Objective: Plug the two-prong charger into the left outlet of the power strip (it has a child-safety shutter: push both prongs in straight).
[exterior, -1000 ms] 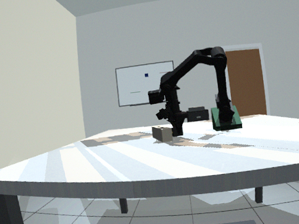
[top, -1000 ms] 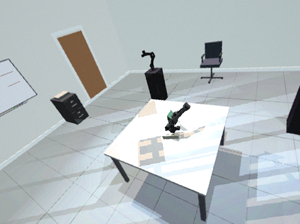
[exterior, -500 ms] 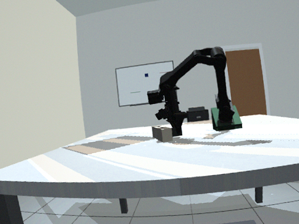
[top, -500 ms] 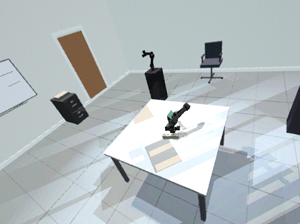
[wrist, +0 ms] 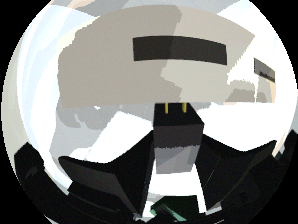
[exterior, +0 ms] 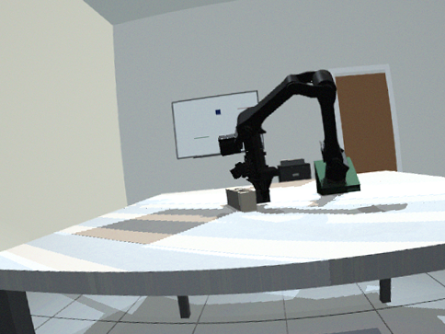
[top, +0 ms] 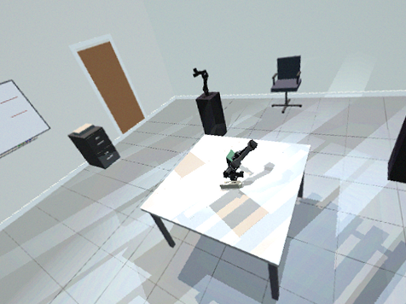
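Note:
The power strip (top: 229,185) (exterior: 248,201) (wrist: 110,75) is a beige-grey box on the table. In the wrist view its broad face fills the upper part, with a long dark slot near the middle and another at the right. My gripper (top: 235,177) (exterior: 262,194) (wrist: 172,133) is low beside the strip, shut on the black charger (wrist: 175,160). The charger's two gold prongs point at the strip, and their far ends stop at its lower edge in the wrist view. Whether the tips are in an outlet is hidden. In the top and exterior views the charger cannot be made out.
A green block (top: 230,155) (exterior: 323,183) stands by the arm's base, behind the gripper. The table (top: 184,207) (exterior: 296,245) carries tan and grey patches of light and shadow. A filing cabinet (top: 100,146), a chair (top: 286,84) and dark pedestals (top: 211,115) stand away from the table.

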